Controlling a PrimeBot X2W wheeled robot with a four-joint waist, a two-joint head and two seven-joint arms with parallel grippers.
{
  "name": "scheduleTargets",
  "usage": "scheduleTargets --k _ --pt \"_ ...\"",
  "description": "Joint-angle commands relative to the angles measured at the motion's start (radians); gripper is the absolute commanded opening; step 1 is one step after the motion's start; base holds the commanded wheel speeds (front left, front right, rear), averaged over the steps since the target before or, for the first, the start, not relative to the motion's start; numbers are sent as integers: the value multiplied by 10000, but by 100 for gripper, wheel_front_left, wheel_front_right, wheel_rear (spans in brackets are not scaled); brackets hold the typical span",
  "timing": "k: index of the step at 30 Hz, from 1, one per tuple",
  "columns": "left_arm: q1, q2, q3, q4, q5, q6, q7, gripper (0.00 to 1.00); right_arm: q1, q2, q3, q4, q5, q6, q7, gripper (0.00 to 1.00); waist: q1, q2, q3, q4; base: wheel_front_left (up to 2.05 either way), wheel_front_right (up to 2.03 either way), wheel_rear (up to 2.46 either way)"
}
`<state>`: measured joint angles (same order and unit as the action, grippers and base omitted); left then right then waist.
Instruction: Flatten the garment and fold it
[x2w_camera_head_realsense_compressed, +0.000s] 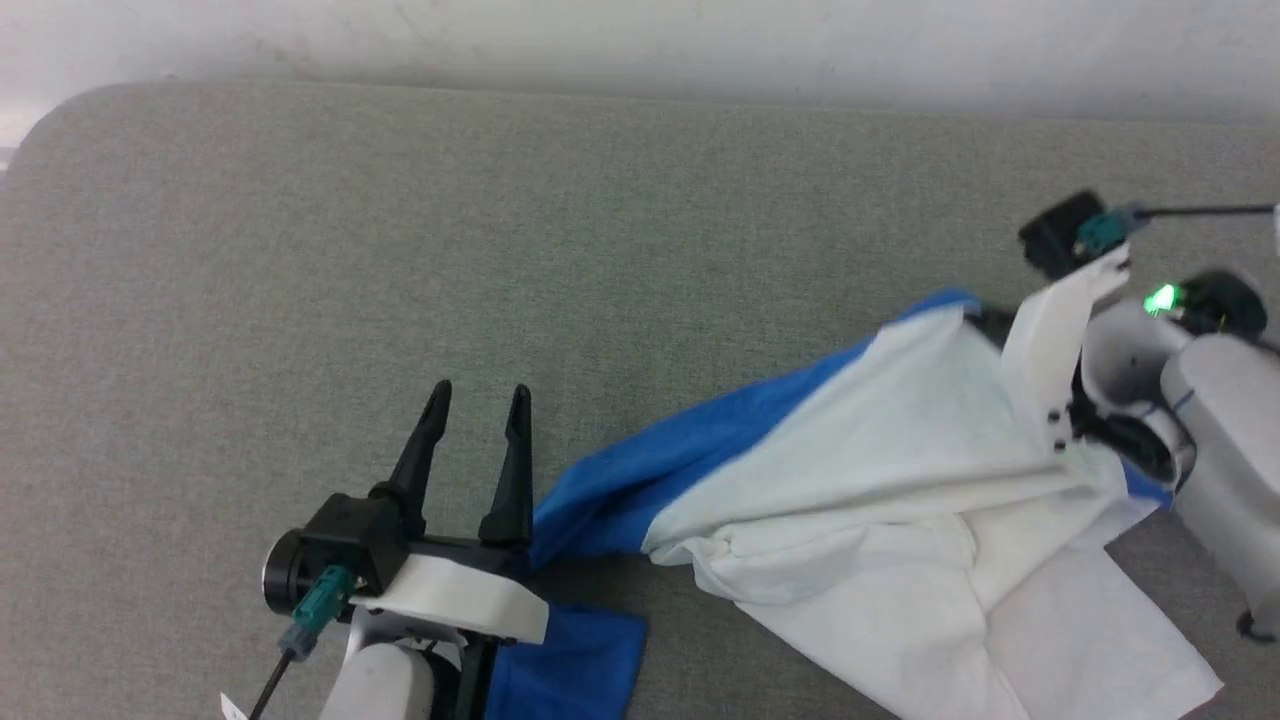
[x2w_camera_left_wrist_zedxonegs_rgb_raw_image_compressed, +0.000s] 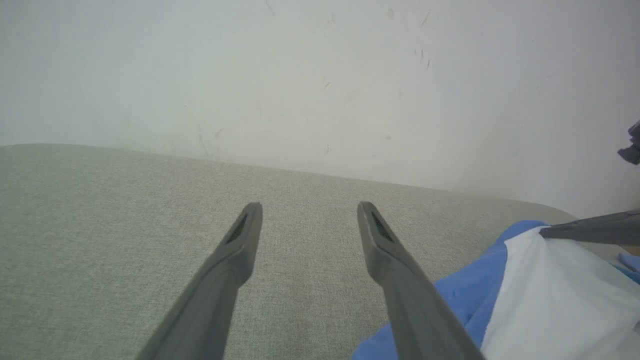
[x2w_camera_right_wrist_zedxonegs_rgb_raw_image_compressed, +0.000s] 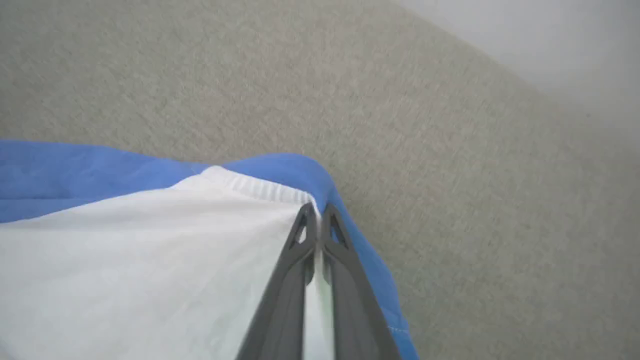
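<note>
Item: garment (x2w_camera_head_realsense_compressed: 900, 440), bunched, lying on the grey pad (x2w_camera_head_realsense_compressed: 400, 200).
Right gripper (x2w_camera_right_wrist_zedxonegs_rgb_raw_image_compressed: 316, 212): fingers pinched on the garment's blue-and-white edge.
Left gripper (x2w_camera_head_realsense_compressed: 480, 390): fingers apart, empty, just beside the garment's blue sleeve.
Advice: take that sleeve with your left, then draw both ends apart, kept low.
Containers: none to list.

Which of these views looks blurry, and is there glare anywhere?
Right wrist view: the grey surface is smeared by motion blur; the right gripper, shut on the garment, looks sharper. Head view: a green light glares on the right arm. Left wrist view: even light, the open left gripper crisp.
</note>
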<state>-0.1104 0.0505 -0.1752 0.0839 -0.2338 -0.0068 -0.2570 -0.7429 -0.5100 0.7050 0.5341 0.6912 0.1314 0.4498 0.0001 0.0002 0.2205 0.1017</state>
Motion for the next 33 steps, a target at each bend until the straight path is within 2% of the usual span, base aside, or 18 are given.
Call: scheduleTargets --k 1,4,12,14,15,20,24,26,28,33 --pt "-155 -3 -61 34 18 5 -47 100 -452 114 -108 130 -253 -7 -595 0 -1 -2 12 70 0 0 0" --pt "-240 -3 -155 18 18 -21 -47 100 -1073 410 -301 641 -719 -7 -1797 0 -1 -2 123 201 0 0 0" --pt "-424 -3 -415 -6 -73 21 -47 100 -1689 1234 217 2778 -1183 -7 -3317 0 -1 -2 514 520 0 0 0" --pt "-460 -3 -464 -1 -102 55 -47 100 -1640 1353 333 3329 -1190 -7 -3769 49 -1 -2 569 545 0 0 0" --pt "-480 -3 -487 0 -116 76 -47 100 -1611 1403 358 3608 -1165 -7 -3988 100 -1 -2 590 548 0 0 0" --pt "-480 -3 -465 82 -135 145 -47 100 -1650 1632 230 4397 -1199 -7 -5846 100 -1 -2 480 388 0 0 0" --pt "-349 -3 -267 207 -29 138 -47 100 -1456 1748 -190 4281 -1100 -7 -6972 100 -1 -2 138 117 0 0 0" --pt "-246 -3 -130 269 36 120 -47 100 -1185 1718 -617 3807 -1100 -7 -7092 100 -1 -2 -73 -45 0 0 0" --pt "-150 -2 0 313 108 102 -47 100 -734 1570 -1434 2773 -1290 -7 -7106 100 -1 -2 -280 -213 0 0 0" --pt "8 78 311 524 245 17 -47 100 1609 1542 -3422 294 -2163 -7 -7112 100 -1 -2 -751 -574 0 0 0"
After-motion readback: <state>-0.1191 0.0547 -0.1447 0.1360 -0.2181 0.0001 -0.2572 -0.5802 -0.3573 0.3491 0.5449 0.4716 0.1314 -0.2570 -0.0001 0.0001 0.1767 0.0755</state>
